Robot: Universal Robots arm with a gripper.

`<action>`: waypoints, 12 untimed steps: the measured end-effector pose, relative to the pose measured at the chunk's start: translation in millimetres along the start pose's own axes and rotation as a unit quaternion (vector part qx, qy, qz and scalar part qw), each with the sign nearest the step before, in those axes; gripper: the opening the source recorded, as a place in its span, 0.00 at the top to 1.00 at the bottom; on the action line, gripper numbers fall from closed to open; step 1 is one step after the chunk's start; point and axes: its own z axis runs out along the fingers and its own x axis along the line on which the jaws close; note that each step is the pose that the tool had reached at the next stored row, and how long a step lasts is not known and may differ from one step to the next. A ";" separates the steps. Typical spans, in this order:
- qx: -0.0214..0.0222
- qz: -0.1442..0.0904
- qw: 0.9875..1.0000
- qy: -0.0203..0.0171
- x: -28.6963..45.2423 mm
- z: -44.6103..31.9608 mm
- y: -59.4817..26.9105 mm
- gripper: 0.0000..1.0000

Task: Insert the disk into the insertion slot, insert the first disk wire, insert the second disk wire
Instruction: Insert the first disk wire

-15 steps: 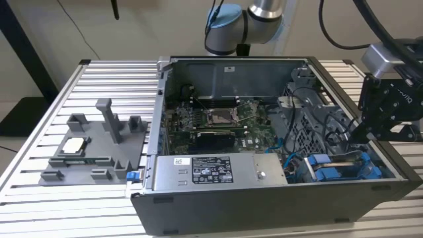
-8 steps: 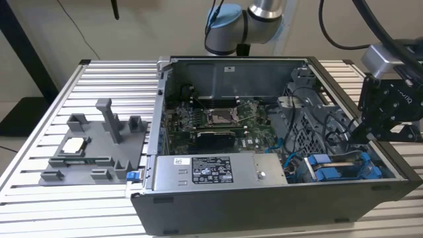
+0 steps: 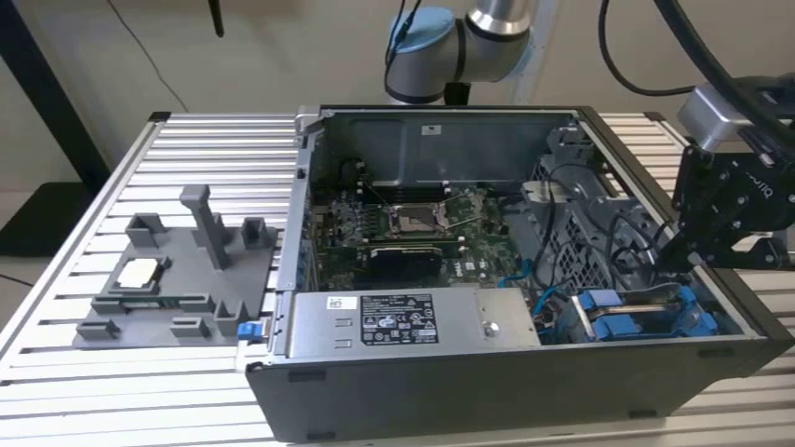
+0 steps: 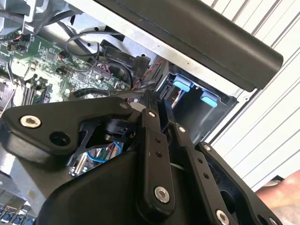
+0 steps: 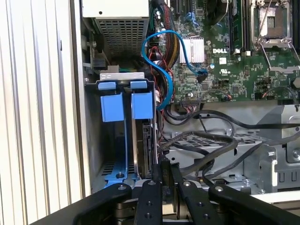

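Note:
The disk (image 5: 146, 140) stands on edge in its blue carrier (image 5: 140, 104) inside the insertion slot (image 5: 96, 140), at the case's corner on the exterior view's right (image 3: 634, 317). My gripper (image 5: 165, 169) sits just beside the disk's end, its black fingers (image 4: 151, 117) drawn together. Black wires (image 5: 206, 140) run right up to the fingertips; whether one is pinched between them is hidden. A black connector on red-and-black wires (image 4: 139, 61) hangs close above the fingertips in the second wrist view. A blue wire (image 5: 164, 70) loops from the board toward the disk's tab end.
The open computer case (image 3: 522, 391) lies on a slatted metal table (image 3: 186, 158). The grey power-supply box (image 3: 397, 321) is at the front, the motherboard (image 3: 410, 223) behind it. A grey fixture block (image 3: 174, 279) stands on the exterior view's left. A perforated cage (image 5: 220, 168) sits beside the fingers.

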 end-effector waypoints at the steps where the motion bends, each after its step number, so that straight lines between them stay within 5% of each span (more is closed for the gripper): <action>1: 0.000 0.000 1.000 0.000 0.0 0.0 0.0 0.81; 12: 0.000 0.000 1.000 0.000 8.3 4.5 -0.7 0.81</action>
